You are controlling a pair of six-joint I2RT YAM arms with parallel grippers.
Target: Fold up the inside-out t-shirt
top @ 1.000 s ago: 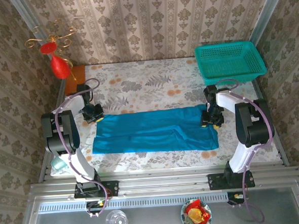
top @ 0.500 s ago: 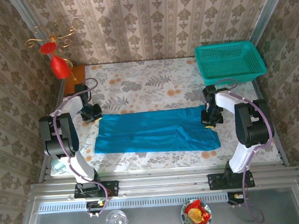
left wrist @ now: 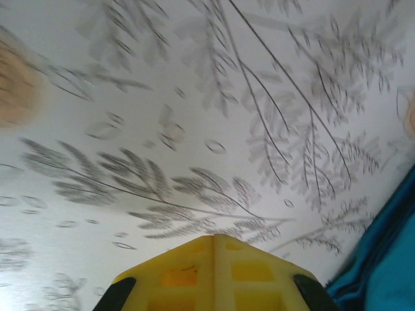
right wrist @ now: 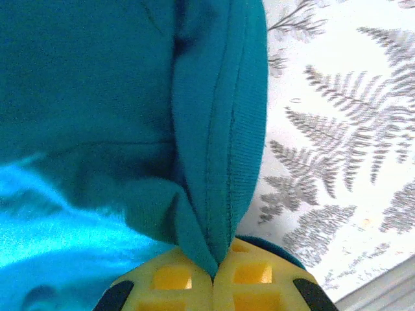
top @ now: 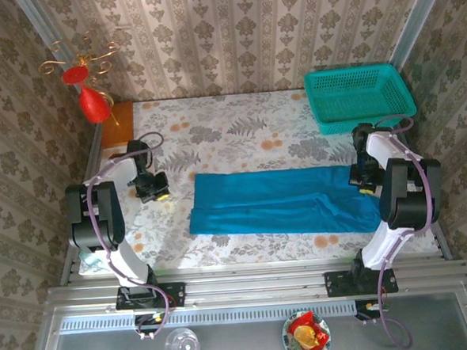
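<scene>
The inside-out t-shirt lies as a long bright blue folded band across the floral tablecloth, reaching from mid-table to the right arm. My right gripper is at the band's right end and is shut on it. In the right wrist view the yellow fingers pinch a stitched hem fold of the t-shirt at the right gripper. My left gripper rests left of the shirt with a gap of bare cloth between them. Up close the left gripper is shut on nothing, with the t-shirt at the lower right.
A teal mesh basket stands at the back right corner, just behind the right arm. A red ornament and an orange-brown block sit at the back left. The table's front edge runs along a metal rail.
The right gripper closed on the shirt's right end and moved right, dragging the whole shirt with it. The shirt's left end slid away from the left gripper, which stayed nearly in place.
</scene>
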